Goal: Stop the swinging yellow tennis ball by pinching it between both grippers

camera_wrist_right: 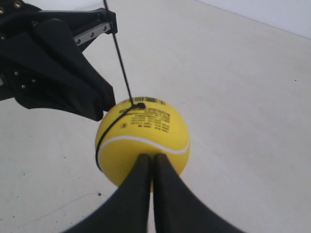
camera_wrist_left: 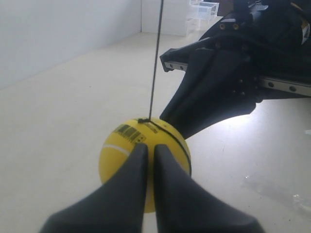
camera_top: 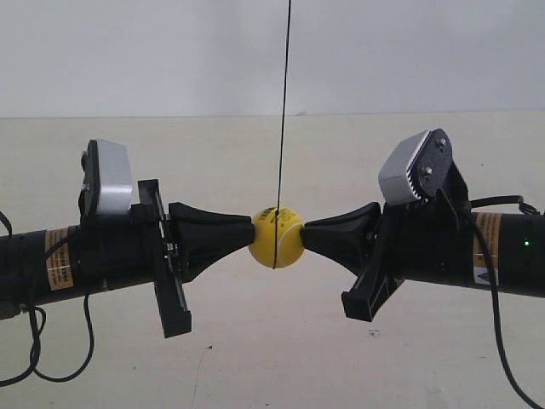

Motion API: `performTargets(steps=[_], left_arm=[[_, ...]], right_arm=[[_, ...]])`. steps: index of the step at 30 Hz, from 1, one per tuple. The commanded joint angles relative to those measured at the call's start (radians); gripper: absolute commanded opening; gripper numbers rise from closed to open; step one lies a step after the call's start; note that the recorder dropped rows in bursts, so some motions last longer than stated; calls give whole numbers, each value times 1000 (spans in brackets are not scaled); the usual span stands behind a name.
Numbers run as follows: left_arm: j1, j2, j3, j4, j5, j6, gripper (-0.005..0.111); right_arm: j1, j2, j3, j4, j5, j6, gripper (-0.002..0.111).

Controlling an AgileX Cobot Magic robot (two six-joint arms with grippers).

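Observation:
The yellow tennis ball hangs on a thin dark string above the pale floor. It is held between two black wedge-shaped grippers. The gripper of the arm at the exterior view's left touches one side with its tip. The other arm's gripper touches the opposite side. In the left wrist view my left gripper is shut, its tips against the ball below the barcode print. In the right wrist view my right gripper is shut, its tips pressing the ball just under the pale seam.
The opposite arm's black gripper body fills the far side in each wrist view. Loose black cables hang under the arm at the exterior view's left. A white wall stands behind, and clear boxes sit far off.

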Motion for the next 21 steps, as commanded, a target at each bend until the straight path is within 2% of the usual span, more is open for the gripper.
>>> performTargets(steps=[1, 8, 16, 21], left_arm=[[14, -3, 1, 4, -11, -1, 5], [39, -3, 3, 17, -11, -30, 5], [39, -3, 3, 40, 65, -46, 5], [37, -2, 3, 42, 67, -73, 5]], right_arm=[[0, -4, -5, -6, 2, -1, 0], [0, -4, -5, -6, 6, -1, 0], [0, -4, -5, -6, 7, -1, 0], [0, -4, -5, -9, 10, 1, 0]])
